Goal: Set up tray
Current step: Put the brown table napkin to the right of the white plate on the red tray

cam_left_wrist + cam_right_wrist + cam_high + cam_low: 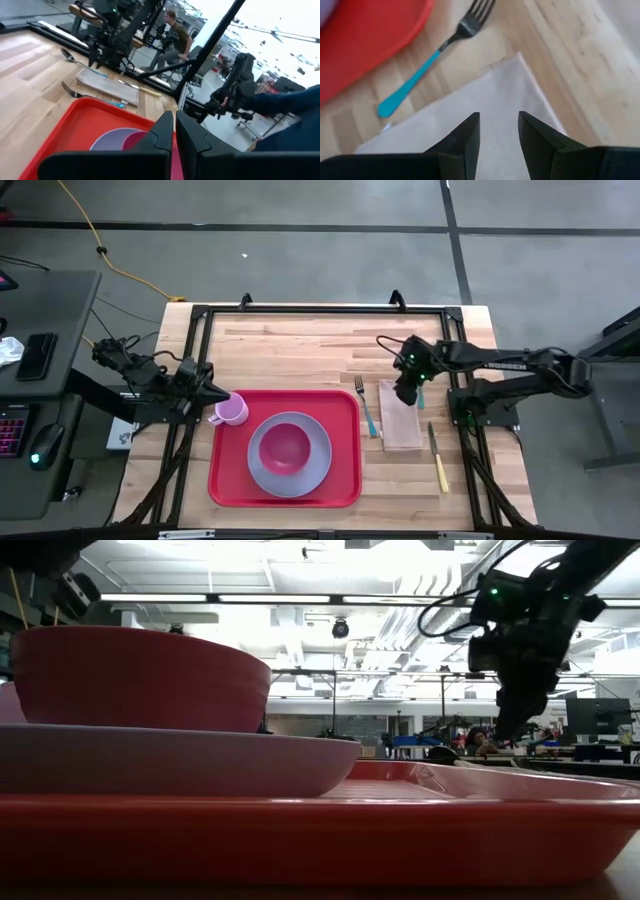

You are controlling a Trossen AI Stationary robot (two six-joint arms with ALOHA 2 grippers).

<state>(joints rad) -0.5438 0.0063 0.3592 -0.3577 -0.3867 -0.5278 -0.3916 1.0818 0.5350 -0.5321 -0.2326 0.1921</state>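
The red tray (335, 405) lies at the table's middle near edge. On it stands a grey plate (262, 475) with a pink bowl (285, 445) in it, and a pink cup (232, 412) stands in the tray's far left corner. My left gripper (222, 395) is level by the cup's far left side, shut with nothing between its fingers (174, 125). To the right of the tray lies a tan napkin (402, 430). My right gripper (405, 398) slants down over the napkin's far end, open (499, 125), its fingers just above the cloth (470, 100).
A fork with a teal handle (366, 408) lies on the wood between tray and napkin. A knife with a yellow handle (438, 455) lies right of the napkin, and a spoon (67, 54) beyond it. Bare wood stretches along the far side. A person (172, 35) sits beyond the table.
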